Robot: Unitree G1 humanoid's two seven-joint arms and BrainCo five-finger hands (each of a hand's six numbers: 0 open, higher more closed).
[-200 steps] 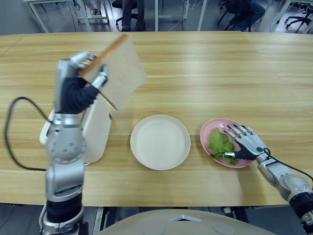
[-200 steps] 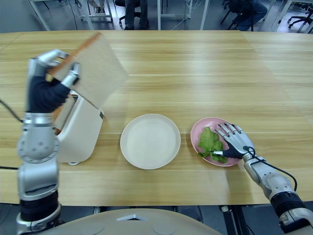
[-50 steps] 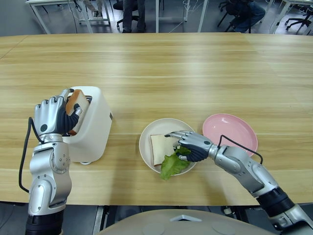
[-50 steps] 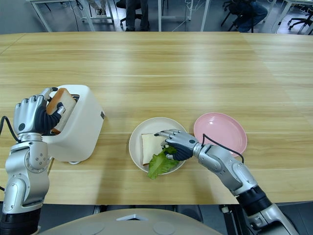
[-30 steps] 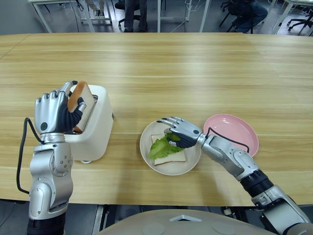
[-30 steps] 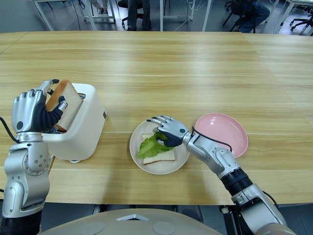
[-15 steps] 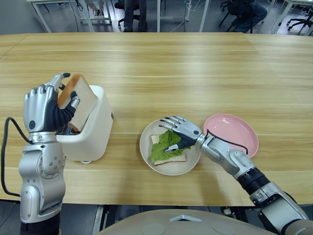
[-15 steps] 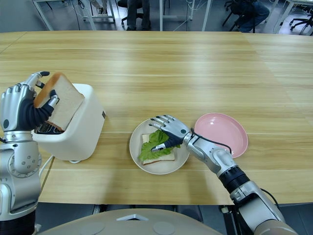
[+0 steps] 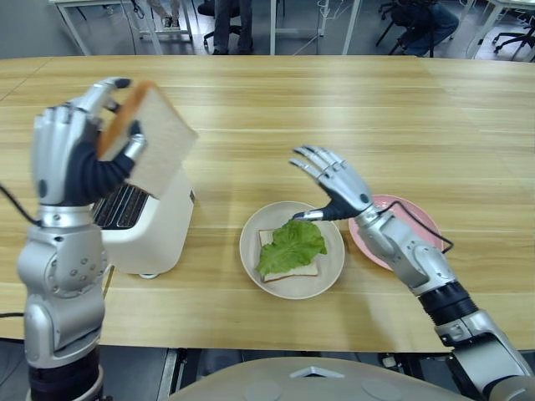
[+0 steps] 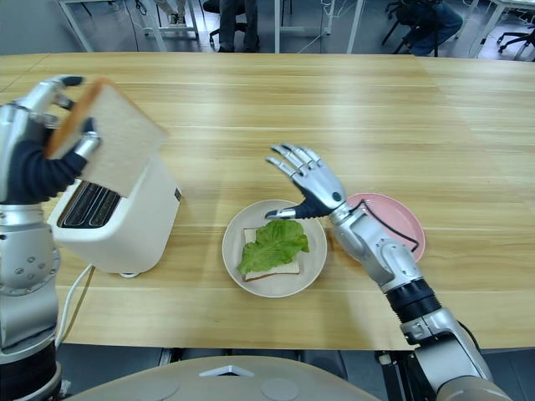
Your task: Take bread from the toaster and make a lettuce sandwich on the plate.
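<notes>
Two slices in play. Desk [image 9: 334, 109] carries toaster [image 9: 155, 225] at nine o'clock of the plate [image 9: 292, 290], pink dish [image 9: 410, 219] at two o'clock. My left hand [image 9: 63, 154], fingers clamped on the top slice [image 9: 155, 146], holds it above the toaster. My right hand [image 9: 334, 180] hovers by the plate's two o'clock edge, fingers spread, empty. On the plate: base slice [image 9: 297, 269] under lettuce [image 9: 288, 245]. Step: closing the sandwich. Next: carry top slice toward three o'clock, lay flat on lettuce.

Left hand [image 9: 71, 154]: silver-grey segmented fingers with dark tips over a black palm. Left arm [image 9: 63, 276]: stacked silver cylindrical housings with round joint caps. Right hand [image 9: 338, 188]: same finish (silver back, black palm). Right forearm [image 9: 410, 259]: grey shell, black collar [image 9: 451, 302], thin black cable [image 9: 428, 222] looped alongside.
</notes>
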